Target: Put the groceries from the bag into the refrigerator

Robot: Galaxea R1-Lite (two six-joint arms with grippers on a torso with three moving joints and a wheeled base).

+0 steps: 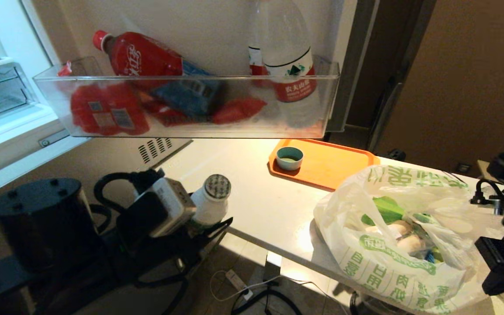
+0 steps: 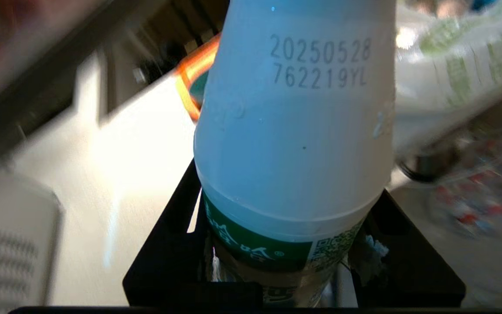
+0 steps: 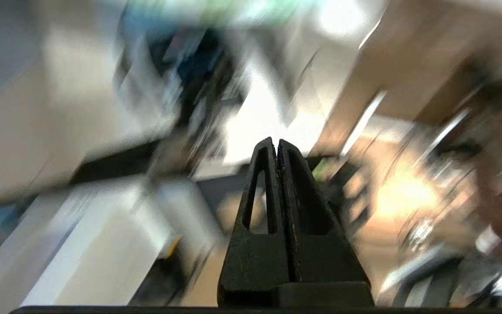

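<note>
A: Start big. The refrigerator is open on your left, and its clear door bin hangs above the bench, already crowded with red bottles and a water bottle. Any room is tight; I can't judge the gap through the plastic.

B: And the bag?

A: The bag sits slumped at the bench's near right edge, beside the orange tray. It's thin, crinkly film with no stiffness, so you'd lift it by the handles or reach into its mouth. A green leafy vegetable and pale lumps show inside; those lumps look soft, so squeeze gently.

B: What have you got in hand?

A: Your left gripper has its fingers part closed around the lower body of the white bottle, upright, off the bench's left edge. Smooth, stiff plastic, likely full and fairly heavy; the green label band is the surest hold. Your right gripper has its fingers pressed together, holding nothing.
</note>
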